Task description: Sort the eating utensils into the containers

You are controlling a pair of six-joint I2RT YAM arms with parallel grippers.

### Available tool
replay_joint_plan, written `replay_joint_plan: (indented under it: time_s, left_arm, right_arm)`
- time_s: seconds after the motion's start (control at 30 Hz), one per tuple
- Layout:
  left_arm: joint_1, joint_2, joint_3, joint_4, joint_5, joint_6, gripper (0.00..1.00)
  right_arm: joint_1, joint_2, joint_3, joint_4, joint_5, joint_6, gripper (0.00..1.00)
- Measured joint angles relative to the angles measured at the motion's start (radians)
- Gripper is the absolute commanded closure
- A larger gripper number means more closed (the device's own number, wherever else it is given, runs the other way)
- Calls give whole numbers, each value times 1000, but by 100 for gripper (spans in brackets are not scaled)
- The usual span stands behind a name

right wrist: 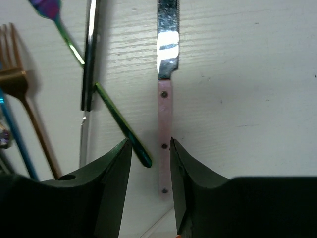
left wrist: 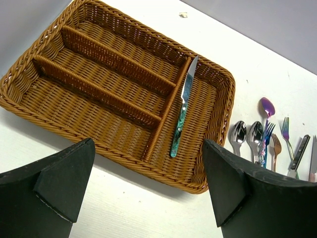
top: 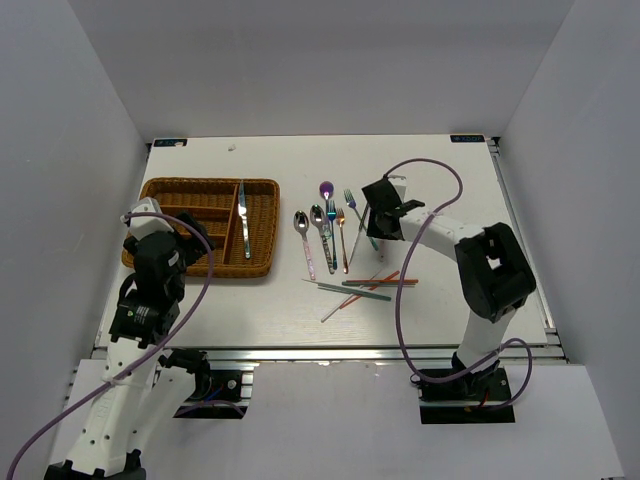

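1. Chopsticks (top: 362,288): a loose crossed heap on the white table (top: 450,310), nearest the arm bases. Orange, grey and greenish sticks can be seen, but the count is unclear where they overlap.
2. Left claw (left wrist: 147,146): released, fingers spread wide with nothing between them, at the near left corner of the wicker tray (top: 210,184). From above, the arm hides that corner.
3. Teal-handled knife (left wrist: 181,114): in the tray's right-end compartment, lying close along the divider.
4. Right claw (right wrist: 148,148): lowered over the loose cutlery, jaws narrow but apart, clamping nothing.
5. Pink-handled knife (right wrist: 165,124): flat on the table, handle between the right claw's jaws and just beside the right finger. The blade is cut off at the frame top.
6. Green-handled fork (right wrist: 116,121): handle tip also lies in the gap, head cut off.
7. Black-handled knife (right wrist: 89,64): crosses the fork.
8. Between tray and right claw: two silver spoons (top: 301,228), blue-handled fork (top: 331,232), copper fork (top: 341,238).
9. Purple spoon (top: 326,190): farthest.
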Motion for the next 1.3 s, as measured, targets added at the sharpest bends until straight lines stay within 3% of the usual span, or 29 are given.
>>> replay_joint_plan:
  time_s: [0.23, 0.6, 0.8, 1.0, 1.3]
  left_arm:
    - [0, 7, 0, 3, 11, 3, 2]
    - [0, 7, 0, 6, 16, 3, 2]
    - [0, 7, 0, 6, 17, 3, 2]
    - [0, 7, 0, 6, 18, 3, 2]
    - [0, 6, 0, 6, 15, 3, 2]
  right_arm:
    - [-35, 91, 26, -5, -4, -31, 60]
    - [-71, 95, -5, 37, -4, -18, 100]
    - [-103, -36, -105, 23, 43, 3, 100]
    - [76, -133, 6, 58, 45, -10, 100]
    - [323, -3, 127, 355, -210, 79, 100]
